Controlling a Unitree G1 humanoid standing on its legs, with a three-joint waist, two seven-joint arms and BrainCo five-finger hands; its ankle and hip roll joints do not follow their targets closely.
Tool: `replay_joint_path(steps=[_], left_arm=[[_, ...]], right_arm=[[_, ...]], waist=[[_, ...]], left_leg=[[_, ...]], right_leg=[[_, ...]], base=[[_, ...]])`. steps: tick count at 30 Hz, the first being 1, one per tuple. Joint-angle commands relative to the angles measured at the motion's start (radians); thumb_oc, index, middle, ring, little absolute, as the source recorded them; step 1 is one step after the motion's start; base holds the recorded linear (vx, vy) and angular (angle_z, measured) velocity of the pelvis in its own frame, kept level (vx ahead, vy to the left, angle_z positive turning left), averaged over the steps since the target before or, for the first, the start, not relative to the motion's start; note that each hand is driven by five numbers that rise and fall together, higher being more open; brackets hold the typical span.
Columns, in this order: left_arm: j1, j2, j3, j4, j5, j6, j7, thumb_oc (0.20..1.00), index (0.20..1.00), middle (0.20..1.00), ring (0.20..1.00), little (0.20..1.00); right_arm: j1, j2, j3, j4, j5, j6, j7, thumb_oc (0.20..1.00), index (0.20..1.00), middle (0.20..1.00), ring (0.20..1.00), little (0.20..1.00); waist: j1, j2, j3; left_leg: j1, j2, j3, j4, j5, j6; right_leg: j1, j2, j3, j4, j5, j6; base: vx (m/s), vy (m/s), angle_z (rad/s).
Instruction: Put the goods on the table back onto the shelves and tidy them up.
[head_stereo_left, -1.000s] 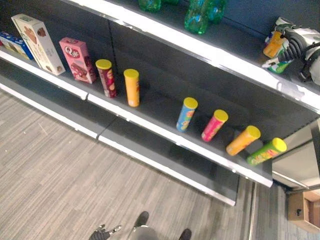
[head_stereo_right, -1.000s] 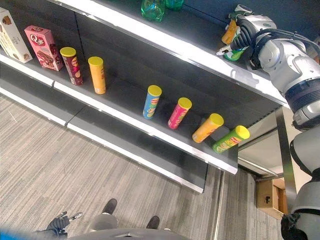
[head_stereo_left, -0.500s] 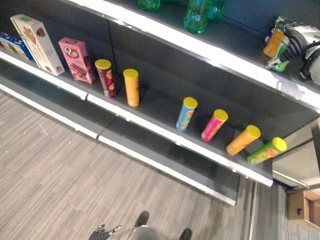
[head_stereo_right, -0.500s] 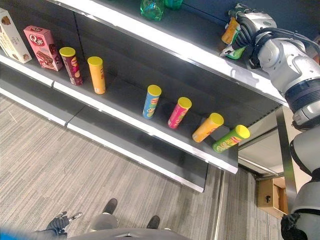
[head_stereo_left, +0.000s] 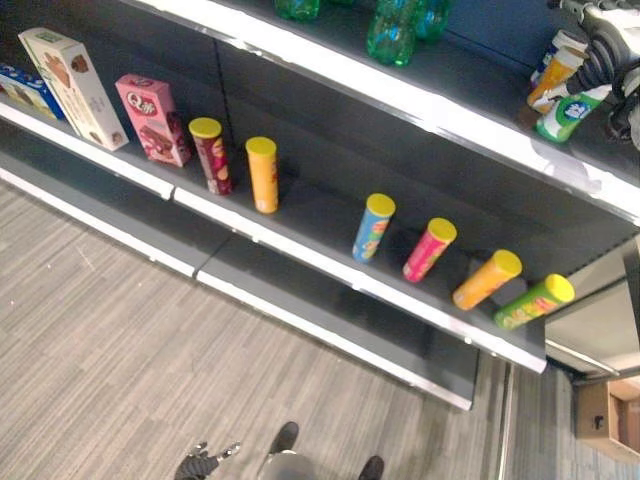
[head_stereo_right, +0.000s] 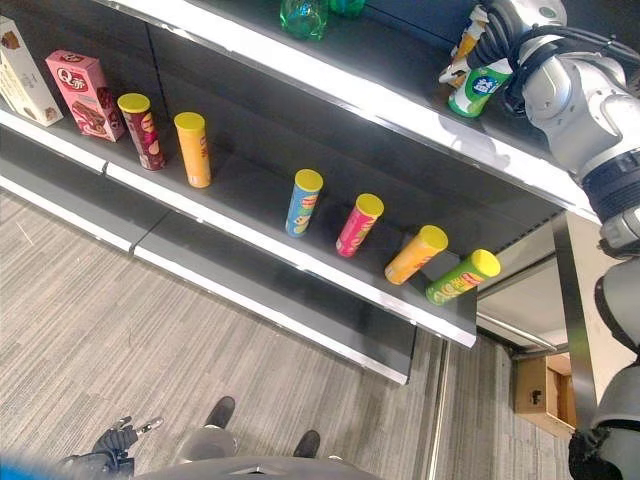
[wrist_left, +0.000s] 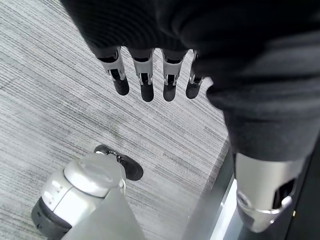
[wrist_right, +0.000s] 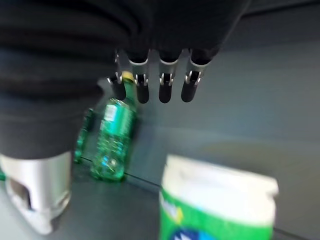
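A dark shelf unit (head_stereo_left: 330, 215) stands on a grey striped floor (head_stereo_left: 110, 360). On its top shelf, at the right end, a green-and-white tub (head_stereo_right: 478, 88) stands upright with an orange bottle (head_stereo_right: 464, 50) just beside it. The right hand (wrist_right: 160, 87) is right above the tub, fingers straight and apart, holding nothing. Further left on that shelf stand green bottles (head_stereo_left: 392, 35). One shelf below the tub stands a row of yellow-lidded tubes (head_stereo_left: 375, 226) with boxes (head_stereo_left: 152, 118) at its left end. The left hand (wrist_left: 150, 82) hangs low over the floor, fingers straight, empty.
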Motion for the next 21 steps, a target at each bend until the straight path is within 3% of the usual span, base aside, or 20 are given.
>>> replay_joint_path(steps=[1, 7, 9, 10, 12, 18, 21], left_arm=[[-0.036, 0.051, 0.012, 0.04, 0.0, -0.001, 0.015, 1.0, 1.0, 1.0, 1.0, 1.0], [-0.041, 0.028, 0.045, 0.05, 0.049, 0.005, 0.022, 1.0, 1.0, 1.0, 1.0, 1.0], [-0.042, 0.034, 0.044, 0.051, 0.052, 0.007, 0.022, 1.0, 1.0, 1.0, 1.0, 1.0], [-0.049, 0.014, 0.052, 0.053, 0.064, 0.009, 0.023, 1.0, 1.0, 1.0, 1.0, 1.0], [-0.053, 0.015, 0.043, 0.055, 0.08, 0.009, 0.022, 1.0, 1.0, 1.0, 1.0, 1.0], [-0.068, 0.007, 0.015, 0.055, 0.105, 0.005, 0.021, 1.0, 1.0, 1.0, 1.0, 1.0], [-0.105, 0.005, 0.002, 0.053, 0.11, 0.002, 0.026, 1.0, 1.0, 1.0, 1.0, 1.0]], right_arm=[[-0.04, -0.073, -0.065, -0.107, 0.067, -0.024, -0.058, 1.0, 1.0, 1.0, 1.0, 1.0], [0.305, -0.128, -0.381, -0.483, 0.108, -0.093, -0.036, 1.0, 1.0, 1.0, 1.0, 1.0], [0.371, -0.126, -0.443, -0.535, 0.107, -0.093, -0.029, 1.0, 1.0, 1.0, 1.0, 1.0], [0.436, -0.108, -0.498, -0.609, 0.129, -0.116, -0.02, 1.0, 1.0, 1.0, 1.0, 1.0], [0.531, -0.096, -0.578, -0.664, 0.125, -0.122, -0.009, 1.0, 1.0, 1.0, 1.0, 1.0], [0.552, -0.1, -0.576, -0.713, 0.114, -0.123, 0.015, 1.0, 1.0, 1.0, 1.0, 1.0], [0.567, -0.107, -0.568, -0.746, 0.095, -0.127, 0.015, 1.0, 1.0, 1.0, 1.0, 1.0]], waist=[[-0.018, -0.021, -0.008], [-0.085, -0.017, -0.024], [-0.081, -0.023, -0.026], [-0.118, -0.011, -0.032], [-0.121, -0.014, -0.036], [-0.15, -0.012, -0.022], [-0.191, -0.015, 0.015]], left_leg=[[0.098, 0.072, 0.176, 0.001, -0.122, -0.036], [0.135, 0.067, 0.229, 0.001, -0.144, -0.017], [0.139, 0.066, 0.237, 0.001, -0.147, -0.015], [0.153, 0.059, 0.257, 0.001, -0.154, -0.007], [0.17, 0.047, 0.285, 0.001, -0.164, 0.006], [0.182, 0.0, 0.283, 0.001, -0.156, 0.044], [0.193, -0.015, 0.306, 0.001, -0.166, 0.072]], right_leg=[[0.011, -0.041, 0.054, 0.011, -0.038, 0.071], [-0.003, -0.044, 0.115, 0.011, -0.02, 0.082], [-0.005, -0.045, 0.124, 0.011, -0.017, 0.084], [-0.012, -0.05, 0.15, 0.011, -0.006, 0.088], [-0.018, -0.056, 0.185, 0.011, 0.006, 0.095], [-0.064, -0.078, 0.27, 0.037, 0.048, 0.111], [-0.144, -0.074, 0.345, 0.119, 0.066, 0.132]], base=[[0.0, 0.051, -0.13], [-0.01, 0.073, -0.3], [-0.02, 0.083, -0.33], [-0.04, 0.132, -0.43], [-0.05, 0.177, -0.67], [-0.1, 0.153, -0.57], [-0.18, 0.149, -0.55]])
